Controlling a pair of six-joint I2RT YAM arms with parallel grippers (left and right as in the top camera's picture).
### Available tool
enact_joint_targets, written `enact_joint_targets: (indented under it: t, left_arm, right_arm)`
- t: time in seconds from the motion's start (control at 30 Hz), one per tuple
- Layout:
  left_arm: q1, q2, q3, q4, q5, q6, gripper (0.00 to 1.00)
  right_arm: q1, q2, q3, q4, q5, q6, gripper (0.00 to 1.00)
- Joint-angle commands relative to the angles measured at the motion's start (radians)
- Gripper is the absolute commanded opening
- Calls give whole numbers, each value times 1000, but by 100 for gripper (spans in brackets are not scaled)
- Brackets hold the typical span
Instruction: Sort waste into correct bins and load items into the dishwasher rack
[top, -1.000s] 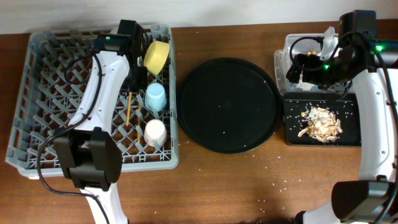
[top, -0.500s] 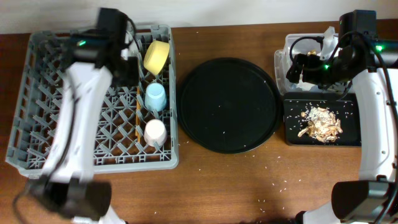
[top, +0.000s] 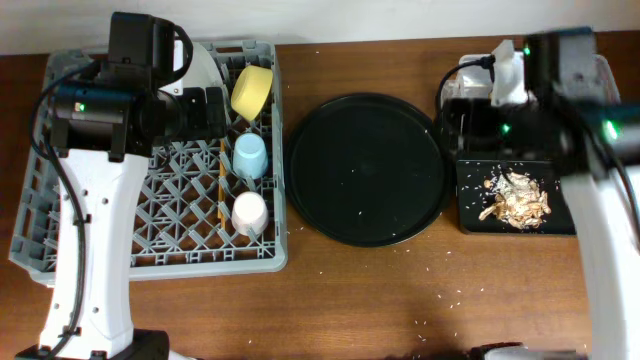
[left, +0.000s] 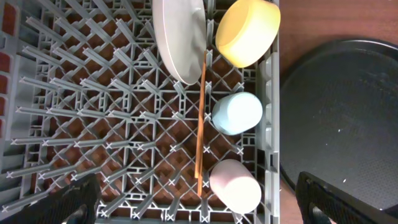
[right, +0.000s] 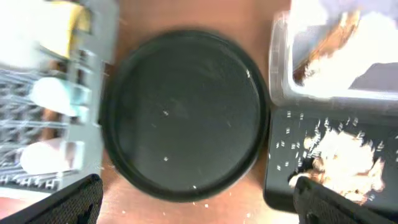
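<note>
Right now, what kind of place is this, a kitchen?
Probably a wooden table set up for robot clean-up practice, not a real kitchen. A grey dishwasher rack holds a yellow bowl and a blue cup, and food scraps lie in a flat black tray.

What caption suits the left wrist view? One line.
Dishwasher rack holding plate, yellow bowl, light-blue cup, pink cup and chopsticks, beside the round black tray.

Even, bright light, soft shadows; the right wrist view is blurred, its dishwasher rack (right: 87, 149) smeared.
</note>
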Motion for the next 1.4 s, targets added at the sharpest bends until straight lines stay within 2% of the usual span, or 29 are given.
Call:
enact_joint_targets:
  t: [0.0,0.07,0.13,0.17,0.3,0.4,0.53,0.63,0.73,1.37]
  left_arm:
    - [7,3,-3,0,7,5,100]
    - [7,3,-3,0,7,5,100]
    - [7,3,-3,0,7,5,100]
    - [7,3,-3,0,7,5,100]
    - [7,3,-3,0,7,5,100]
    - [7,3,-3,0,7,5,100]
    - [7,3,-3,0,7,5,100]
    - [7,3,-3,0,7,5,100]
    - [7,3,-3,0,7,5,100]
    - [7,3,-3,0,7,5,100]
  right_arm:
    - [102,-256,-159,217,166,-66,99]
    - [99,-478,-451,499,158,-154,98]
    - [96,-623,-670,664,125,-219,99]
    - [71,-746,-875,816,89,-224,98]
    - [19,-1003,-1326,1155,-8,-220,98]
    - [19,-1186,-1573,1328,-13,-217,98]
    - [-30,-1381,-1780,1378,-45,-119,99]
    - [-45,-1427,-1825,1344,-62,-122,98]
    - [-45,-1427,-1825,1226,-63,-224,99]
    - [-45,-1426,-1825,1225,-29,-247,98]
